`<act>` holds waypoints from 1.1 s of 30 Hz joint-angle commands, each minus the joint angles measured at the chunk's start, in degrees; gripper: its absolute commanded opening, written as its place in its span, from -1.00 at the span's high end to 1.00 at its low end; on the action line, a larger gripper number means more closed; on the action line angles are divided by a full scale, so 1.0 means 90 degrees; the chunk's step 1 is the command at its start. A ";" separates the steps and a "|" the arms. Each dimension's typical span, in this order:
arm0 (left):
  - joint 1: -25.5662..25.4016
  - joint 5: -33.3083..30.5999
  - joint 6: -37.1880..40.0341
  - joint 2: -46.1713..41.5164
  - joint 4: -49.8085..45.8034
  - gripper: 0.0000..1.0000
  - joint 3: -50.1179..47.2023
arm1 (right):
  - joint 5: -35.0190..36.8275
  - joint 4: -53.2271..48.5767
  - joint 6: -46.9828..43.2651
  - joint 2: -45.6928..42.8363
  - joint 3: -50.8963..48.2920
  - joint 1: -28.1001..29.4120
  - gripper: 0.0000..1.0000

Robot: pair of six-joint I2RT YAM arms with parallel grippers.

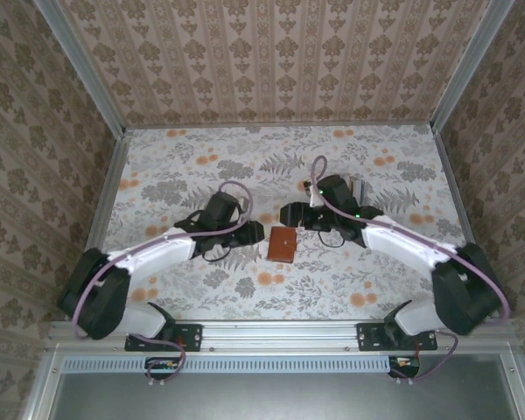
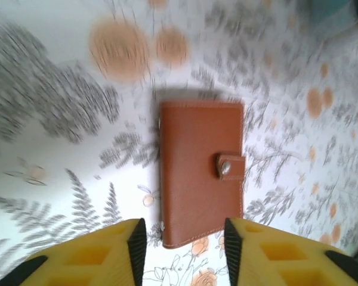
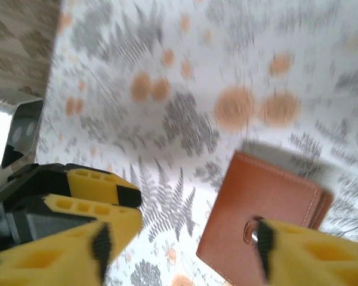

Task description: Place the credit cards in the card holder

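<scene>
The card holder point(image 1: 282, 245) is a reddish-brown leather wallet lying flat and closed on the floral table, its snap tab fastened. My left gripper point(image 1: 248, 233) is just left of it. In the left wrist view the card holder point(image 2: 201, 170) lies just ahead of the left gripper point(image 2: 182, 239), which is open with nothing between its yellow fingers point(image 2: 119, 247). My right gripper point(image 1: 290, 215) hovers over the holder's far edge. It is open in the right wrist view point(image 3: 184, 241), with one finger point(image 3: 304, 250) in front of the card holder point(image 3: 268, 196). The credit cards are out of view.
A clear object point(image 1: 357, 188) sits behind the right wrist. A blurred bluish patch point(image 2: 346, 12) shows at the far right of the left wrist view; I cannot tell what it is. The left gripper's yellow fingers point(image 3: 92, 179) appear in the right wrist view. Walls enclose the table on three sides.
</scene>
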 commanded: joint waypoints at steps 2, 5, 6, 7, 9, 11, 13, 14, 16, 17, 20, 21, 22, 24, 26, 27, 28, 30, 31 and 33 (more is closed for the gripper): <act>0.0081 -0.1411 0.1459 -0.1144 -0.1253 -0.09 0.0407 | 0.1596 -0.0380 -0.0997 -0.1353 -0.0097 -0.0032 -0.87; -0.0105 -0.2790 0.2385 -0.2006 -0.1128 -1.00 0.0231 | 0.2703 -0.0065 -0.1577 -0.2123 -0.0502 -0.0061 -0.99; -0.0145 -0.3199 0.2553 -0.2215 -0.1053 -1.00 0.0147 | 0.2939 0.0177 -0.1758 -0.2282 -0.0675 -0.0061 -0.99; -0.0166 -0.3682 0.2649 -0.2443 -0.0967 -1.00 0.0039 | 0.3125 0.0496 -0.2039 -0.2467 -0.0930 -0.0059 -0.99; -0.0123 -0.4510 0.2814 -0.2771 -0.0657 -1.00 -0.0239 | 0.3607 0.1179 -0.2684 -0.2835 -0.1457 -0.0069 -0.99; 0.0052 -0.4797 0.3749 -0.3035 0.0277 -1.00 -0.0838 | 0.4104 0.1852 -0.3312 -0.3220 -0.1980 -0.0090 -0.99; 0.0190 -0.4588 0.4937 -0.3270 0.1294 -1.00 -0.1484 | 0.4042 0.2404 -0.4180 -0.3458 -0.2454 -0.0157 -1.00; 0.0303 -0.4589 0.5248 -0.3368 0.1811 -1.00 -0.1793 | 0.3776 0.2476 -0.4700 -0.3514 -0.2632 -0.0222 -1.00; 0.0628 -0.4440 0.5478 -0.3521 0.2361 -1.00 -0.2201 | 0.3664 0.2602 -0.5191 -0.3465 -0.2867 -0.0406 -1.00; 0.0899 -0.4252 0.5498 -0.3562 0.2513 -1.00 -0.2370 | 0.3784 0.2683 -0.5123 -0.3400 -0.2936 -0.0546 -1.00; 0.2028 -0.3367 0.5218 -0.3413 0.2588 -1.00 -0.2596 | 0.3869 0.3306 -0.4912 -0.3221 -0.3322 -0.0991 -1.00; 0.2383 -0.3116 0.5062 -0.3262 0.2694 -1.00 -0.2656 | 0.4046 0.3714 -0.4763 -0.3122 -0.3528 -0.1128 -1.00; 0.2781 -0.2952 0.5029 -0.3032 0.2923 -1.00 -0.2772 | 0.4401 0.4131 -0.4548 -0.3000 -0.3747 -0.1249 -1.00; 0.3426 -0.3023 0.4450 -0.2551 0.3647 -1.00 -0.3083 | 0.4671 0.4919 -0.4376 -0.2630 -0.4089 -0.1478 -1.00; 0.3919 -0.2567 0.4197 -0.2045 0.4794 -1.00 -0.3454 | 0.4773 0.5142 -0.4362 -0.2219 -0.4138 -0.1640 -0.99; 0.4079 -0.2443 0.4069 -0.1907 0.4973 -1.00 -0.3486 | 0.4812 0.5248 -0.4325 -0.1983 -0.4141 -0.1692 -0.99; 0.4179 -0.2302 0.4071 -0.1819 0.5020 -1.00 -0.3447 | 0.4875 0.5524 -0.4199 -0.1630 -0.4183 -0.1753 -1.00; 0.4206 -0.2327 0.4227 -0.1549 0.5353 -1.00 -0.3412 | 0.4849 0.6162 -0.4091 -0.1194 -0.4204 -0.1857 -1.00; 0.4223 -0.2331 0.4188 -0.1370 0.5525 -1.00 -0.3374 | 0.4735 0.6225 -0.4098 -0.1064 -0.4162 -0.1897 -1.00; 0.4329 -0.2182 0.3996 -0.0965 0.6081 -1.00 -0.3366 | 0.4309 0.6639 -0.4130 -0.0753 -0.4118 -0.2064 -1.00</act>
